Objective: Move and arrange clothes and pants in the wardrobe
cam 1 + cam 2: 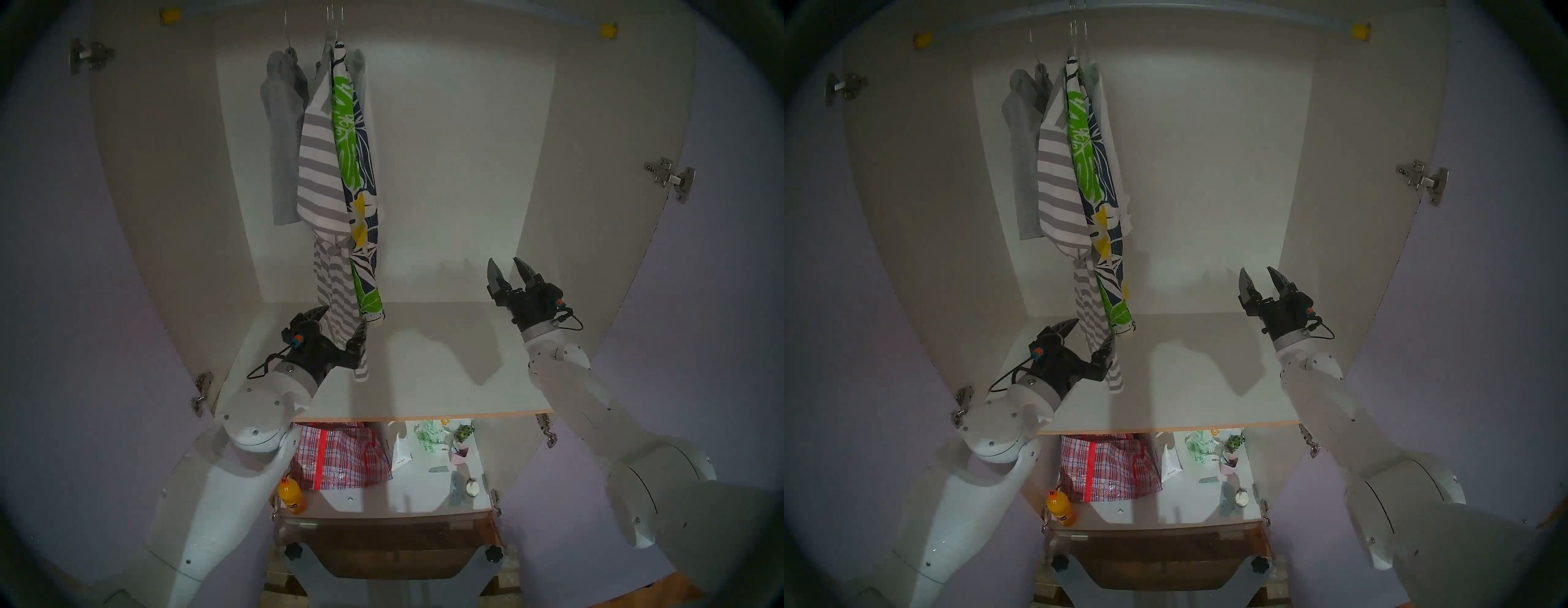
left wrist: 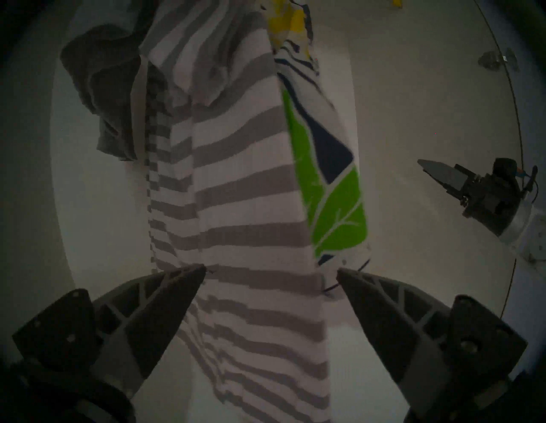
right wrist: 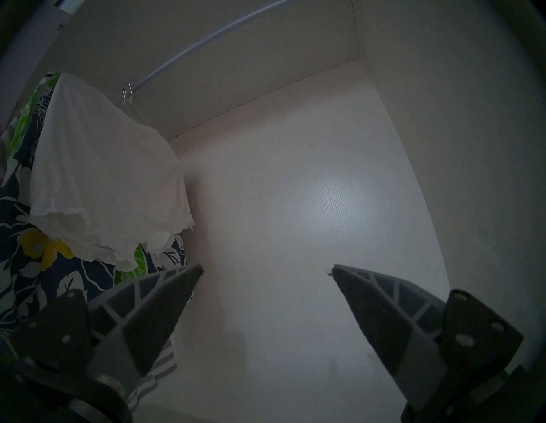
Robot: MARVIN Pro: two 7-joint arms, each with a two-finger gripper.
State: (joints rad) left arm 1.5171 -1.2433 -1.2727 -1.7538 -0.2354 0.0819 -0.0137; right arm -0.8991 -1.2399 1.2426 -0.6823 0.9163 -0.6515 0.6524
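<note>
In the wardrobe (image 1: 466,127) the striped T-shirt (image 1: 318,178), the floral navy shorts (image 1: 360,170) and the plain grey pair (image 1: 282,127) hang close together at the left of the rail. The white ruffled top (image 3: 103,183) hangs behind the floral shorts (image 3: 44,280), clear in the right wrist view. My left gripper (image 1: 343,325) is open with its fingers on either side of the T-shirt's lower end (image 2: 260,265), not closed on it. My right gripper (image 1: 507,271) is open and empty above the right of the shelf (image 1: 424,361).
The lilac doors (image 1: 63,297) stand open on both sides. Below the shelf sit a red plaid woven bag (image 1: 339,458), an orange bottle (image 1: 290,494) and small items (image 1: 449,441). The right half of the rail (image 3: 206,32) is bare.
</note>
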